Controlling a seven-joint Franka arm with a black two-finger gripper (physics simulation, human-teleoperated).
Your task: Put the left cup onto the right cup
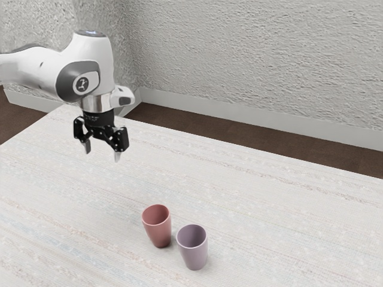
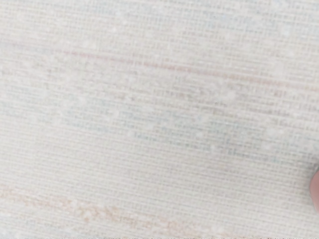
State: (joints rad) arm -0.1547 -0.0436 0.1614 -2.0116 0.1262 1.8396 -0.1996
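Hand [image 1: 103, 153] wide open, empty, well apart from pink cup [image 1: 157, 225] beside purple cup [image 1: 192, 246].

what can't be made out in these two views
1. Exterior view: the arm is cut off by the picture's left edge before its base.
2. Exterior view: the inner bottoms of the pink cup and the purple cup are hidden by their own near walls.
3. Exterior view: the table runs off the lower edge.
4. Wrist view: a pinkish sliver is cut by the frame's edge; too little shows to name it.
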